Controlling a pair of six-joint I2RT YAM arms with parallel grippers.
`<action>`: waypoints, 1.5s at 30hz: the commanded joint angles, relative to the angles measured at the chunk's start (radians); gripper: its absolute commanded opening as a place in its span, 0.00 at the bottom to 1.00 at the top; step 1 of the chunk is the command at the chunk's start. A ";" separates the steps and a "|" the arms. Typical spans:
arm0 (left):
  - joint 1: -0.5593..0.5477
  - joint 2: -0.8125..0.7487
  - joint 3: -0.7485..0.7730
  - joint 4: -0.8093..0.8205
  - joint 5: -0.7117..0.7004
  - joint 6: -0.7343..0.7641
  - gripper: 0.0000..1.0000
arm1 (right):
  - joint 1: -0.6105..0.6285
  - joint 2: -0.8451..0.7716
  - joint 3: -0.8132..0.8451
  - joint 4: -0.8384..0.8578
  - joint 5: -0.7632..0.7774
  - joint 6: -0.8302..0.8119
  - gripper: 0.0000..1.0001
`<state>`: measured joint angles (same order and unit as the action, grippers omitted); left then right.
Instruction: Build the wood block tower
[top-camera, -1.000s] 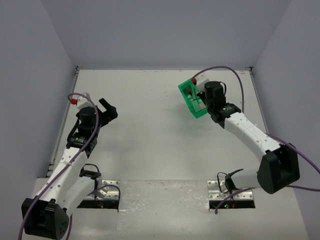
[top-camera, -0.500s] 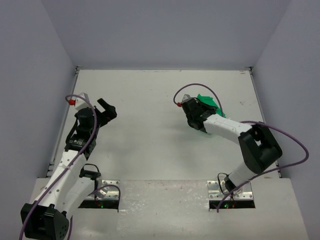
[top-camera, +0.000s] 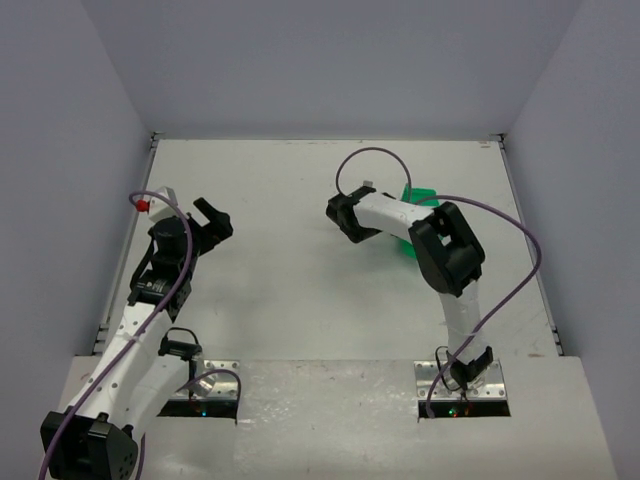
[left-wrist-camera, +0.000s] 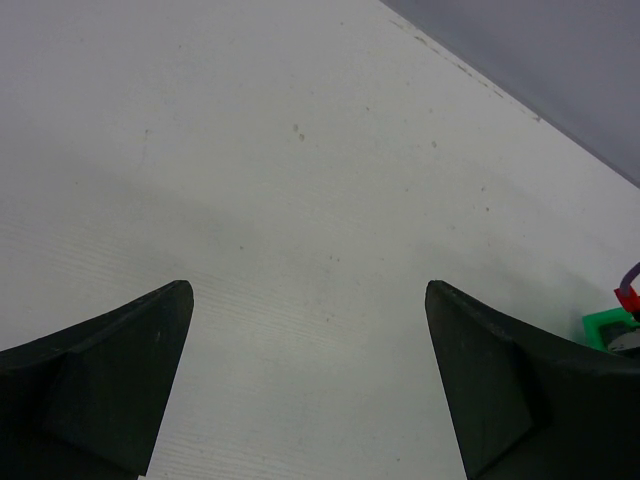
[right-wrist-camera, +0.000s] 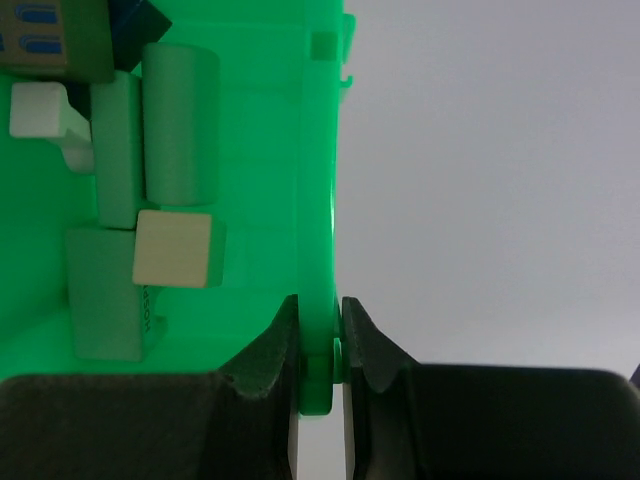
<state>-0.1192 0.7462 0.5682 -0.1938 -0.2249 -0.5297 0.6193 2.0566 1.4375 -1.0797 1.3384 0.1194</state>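
Clamping the thin wall of the bright green plastic bin (right-wrist-camera: 270, 150), the right arm's fingers (right-wrist-camera: 262, 372) are clenched on it, one inside and one outside. This looks like a carrying grip on the container rather than a pick of any single piece. The tower's parts are all lying loose inside the bin and none is stacked yet: a tan wooden cube (right-wrist-camera: 178, 248) nearest the fingers, light green wooden blocks (right-wrist-camera: 180, 125) beside and behind it, and a dark blue wooden wedge (right-wrist-camera: 140, 25) at the far end. A small white piece (right-wrist-camera: 40, 110) is showing at the edge, but its shape is unclear. Plain grey is filling the wrist view beyond the bin wall. From overhead the folded right arm is hiding most of the bin (top-camera: 420, 196), so whether the bin is resting on the white surface (left-wrist-camera: 300, 150) or hanging tilted cannot be told. The left arm's fingers (left-wrist-camera: 100, 380) are spread wide and grasping nothing. They are hovering over bare surface well apart from the bin, probably waiting for blocks to be set out. Judged stage: early, with building not begun. Next step likely needs the blocks out on the surface; the risk is pieces scattering or rolling.
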 joint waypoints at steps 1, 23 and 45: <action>-0.002 -0.019 0.023 0.011 0.000 -0.004 1.00 | 0.067 0.115 0.072 -0.428 0.237 0.280 0.00; -0.002 -0.025 0.026 -0.009 -0.026 -0.007 1.00 | 0.262 0.343 0.160 -0.345 -0.093 -0.259 0.00; -0.002 0.026 0.027 0.010 0.006 -0.013 1.00 | 0.267 0.168 0.176 -0.108 -0.168 -0.359 0.00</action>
<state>-0.1192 0.7799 0.5682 -0.2218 -0.2274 -0.5323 0.8861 2.3662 1.6029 -1.3298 1.2600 -0.1582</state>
